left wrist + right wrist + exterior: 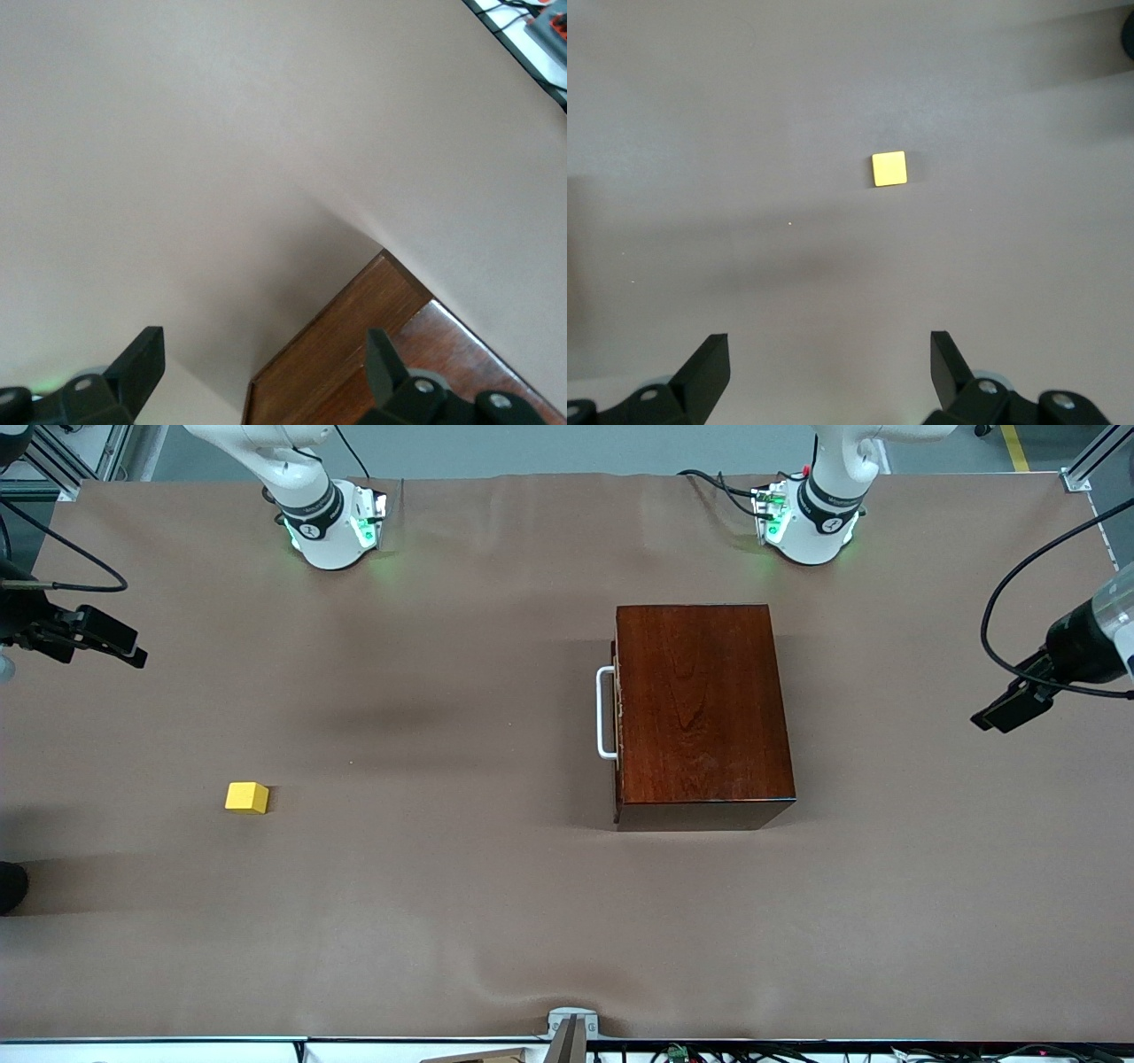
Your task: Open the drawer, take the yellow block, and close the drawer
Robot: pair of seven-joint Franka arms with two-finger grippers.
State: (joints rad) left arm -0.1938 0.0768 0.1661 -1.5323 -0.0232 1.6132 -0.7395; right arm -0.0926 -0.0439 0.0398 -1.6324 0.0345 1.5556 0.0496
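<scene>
Drawer (620,713): shut in box (700,708), handle (606,713) facing right arm's end.
Block (246,797): on desk (443,921) toward right arm's end, nearer camera than box, well apart.
Left gripper (266,363): open wide, empty, over desk beside box.
Right gripper (830,363): open wide, empty, over desk near block.
Risk: unbraced box may slide when handle is pulled

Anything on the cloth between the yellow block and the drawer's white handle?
Nothing: the front view shows only bare brown table cloth between the small yellow block and the white bar handle of the shut mahogany drawer box.

The brown table (443,921) carries the wooden box (700,708) and yellow block (246,797).
</scene>
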